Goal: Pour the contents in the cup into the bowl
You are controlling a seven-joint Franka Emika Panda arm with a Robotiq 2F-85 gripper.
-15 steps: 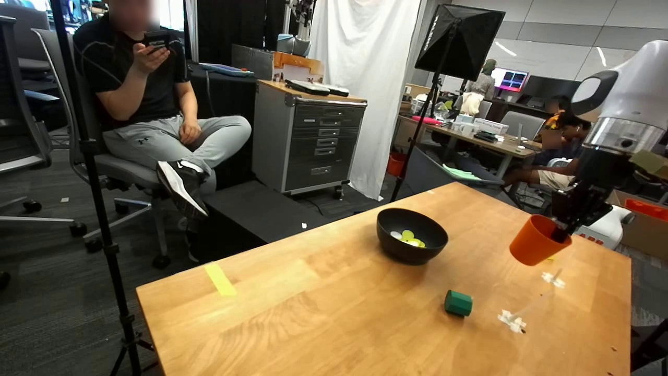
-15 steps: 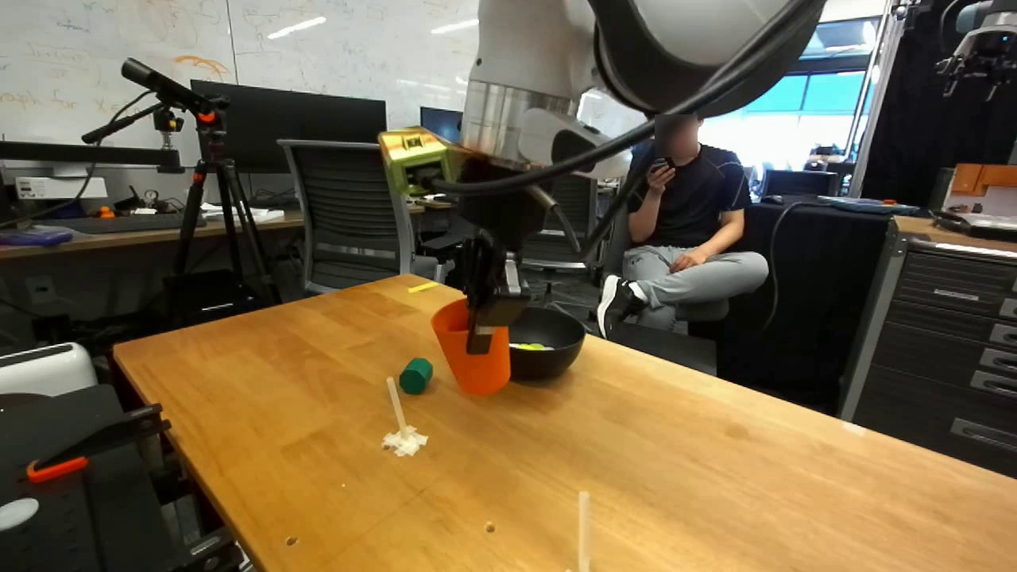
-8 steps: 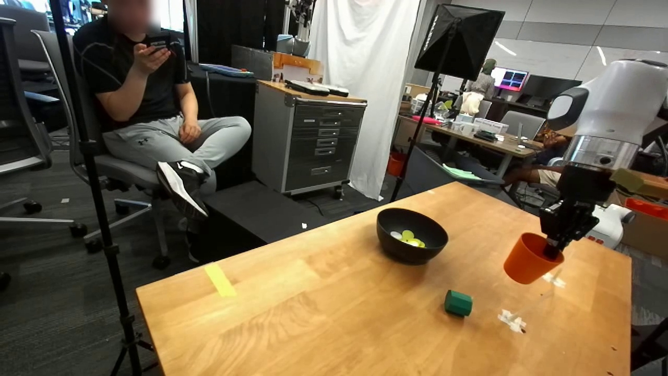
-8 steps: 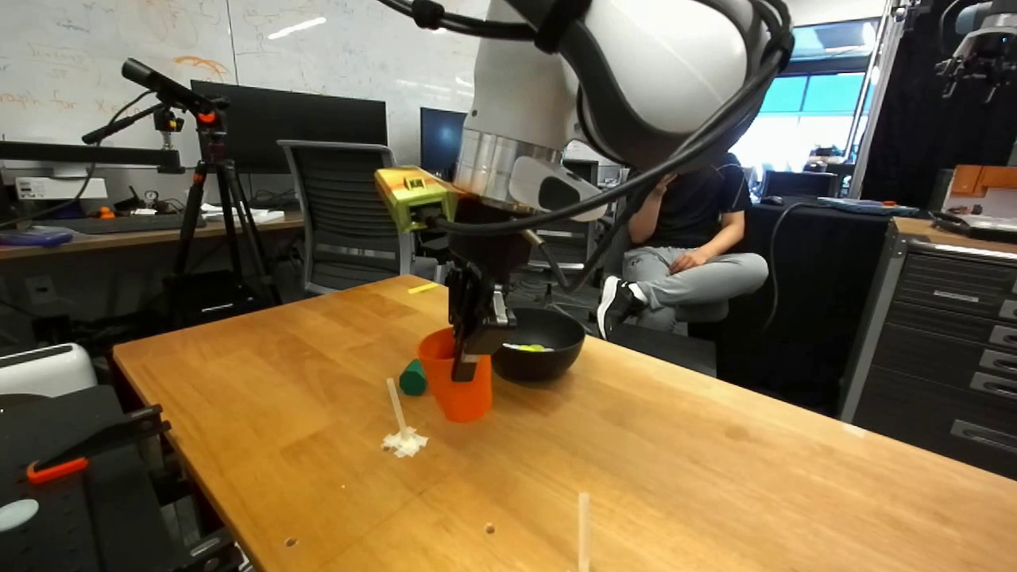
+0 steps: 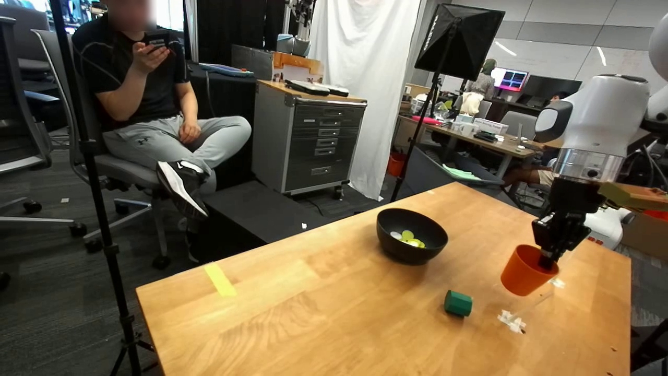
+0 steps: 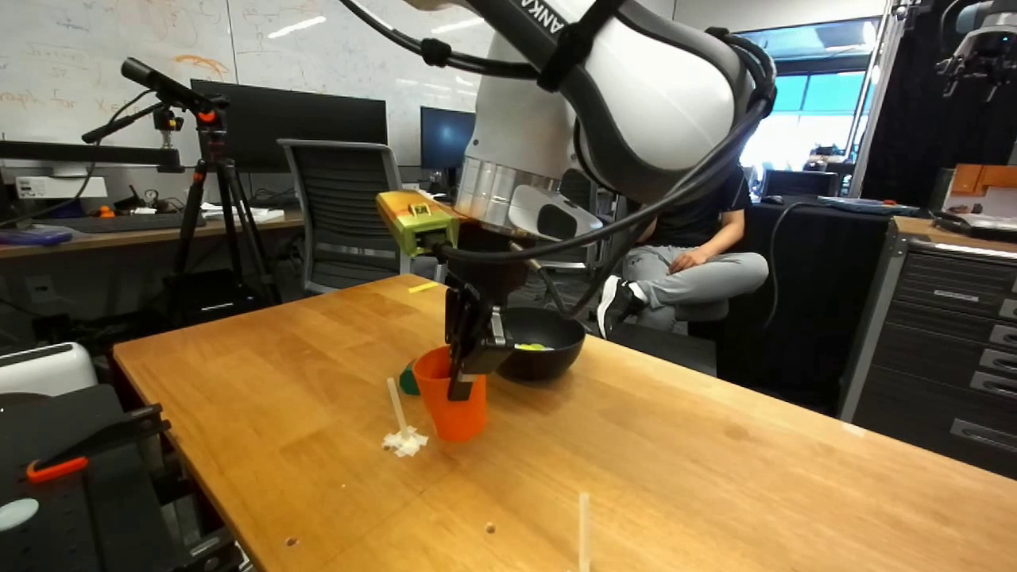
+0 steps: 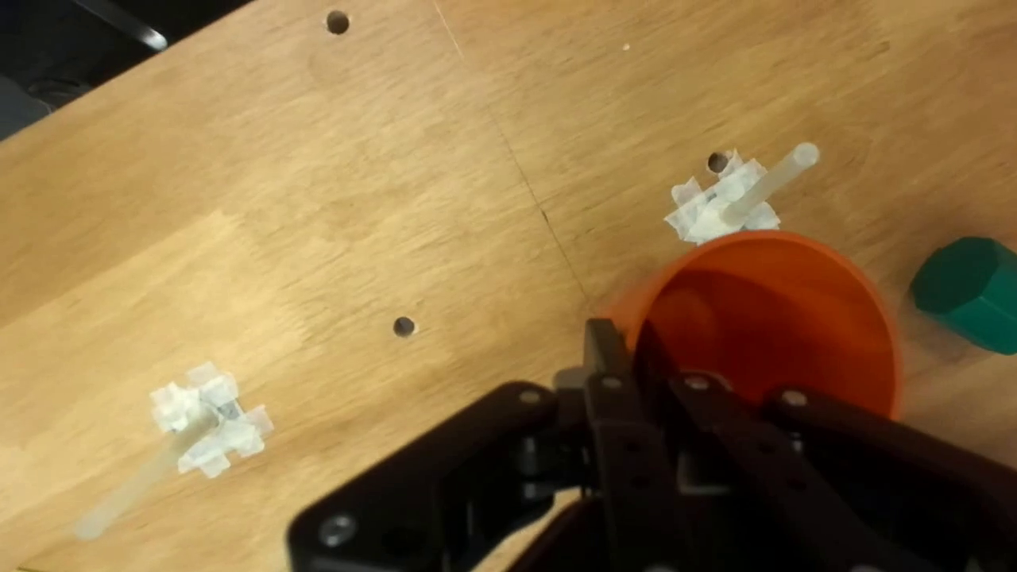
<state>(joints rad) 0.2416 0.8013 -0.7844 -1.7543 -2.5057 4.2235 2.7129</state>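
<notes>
We now bring the cup (image 5: 523,277) lower toward the table (image 5: 313,313), its wall pinched in the gripper (image 7: 628,343) above, and since the bits (image 5: 407,236) lie in the bowl (image 5: 409,256), well apart from the gripper, pouring looks done and setting down likely next.

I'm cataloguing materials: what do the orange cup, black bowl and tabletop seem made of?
Orange cup: probably plastic, smooth; thin rim, even colour.
Black bowl: plastic or ceramic, smooth, low sheen; uniform dark wall leaves it open.
Tabletop: likely wood, satin finish; visible grain, joined strips, soft shine.
</notes>
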